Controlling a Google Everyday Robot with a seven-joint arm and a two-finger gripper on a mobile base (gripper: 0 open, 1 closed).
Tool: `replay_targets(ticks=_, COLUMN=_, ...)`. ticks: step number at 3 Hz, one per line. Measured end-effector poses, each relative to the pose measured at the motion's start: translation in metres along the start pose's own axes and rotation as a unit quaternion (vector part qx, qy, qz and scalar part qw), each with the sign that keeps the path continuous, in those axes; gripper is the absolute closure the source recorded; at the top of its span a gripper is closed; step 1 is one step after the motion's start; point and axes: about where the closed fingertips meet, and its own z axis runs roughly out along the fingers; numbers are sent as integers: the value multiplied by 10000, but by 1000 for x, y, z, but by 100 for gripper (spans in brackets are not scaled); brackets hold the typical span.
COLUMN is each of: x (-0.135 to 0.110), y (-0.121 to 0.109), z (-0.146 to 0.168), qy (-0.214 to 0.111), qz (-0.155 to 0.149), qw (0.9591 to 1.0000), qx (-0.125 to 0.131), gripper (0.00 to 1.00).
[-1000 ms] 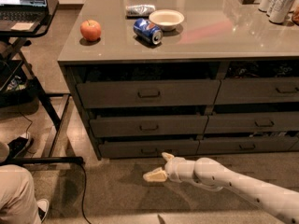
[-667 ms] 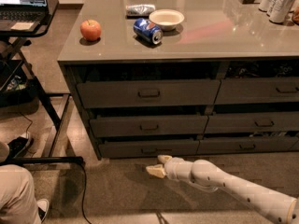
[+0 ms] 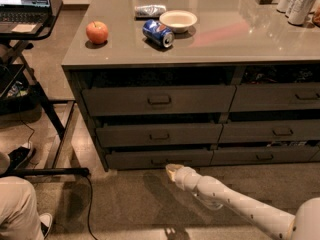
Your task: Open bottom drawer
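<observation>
Since the job is to draw out the lowest front, everything here is placed against the bottom drawer (image 3: 130, 160), the slim dark front at the foot of the left stack, just above the floor. Over it spreads the bench (image 3: 225, 49), whose grey top carries an apple (image 3: 97, 32), a blue can (image 3: 158, 33) and a bowl (image 3: 178, 20). Directly above the bottom drawer sit the taller drawers (image 3: 125, 101) of the same colour, and to its right runs a twin slim drawer (image 3: 235, 157). The arm (image 3: 235, 204) reaches in from below and to the right of the bottom drawer, low over the floor and pointing up and leftward. At its end the tool (image 3: 171, 170) lies just beneath the drawer's lower edge, a little right of centre; whether it is released or clenched cannot be told. The drawer's long axis runs left to right, and its small pull (image 3: 160, 161) sits at centre, so the pull lies just up and slightly left of the tool, near but apart. The coming move probably calls for a short rise onto that pull, then a draw outward.
</observation>
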Motion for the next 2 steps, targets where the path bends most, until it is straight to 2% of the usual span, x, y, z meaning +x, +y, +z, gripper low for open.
replay_targets(ticks=1, x=-1, y=-19, z=22, qy=-107, qz=179, qw=9981, qx=587, gripper=100)
replay_targets(ticks=2, x=-7, y=-41, z=22, qy=-231, qz=200, qw=9937, qx=1080, gripper=100)
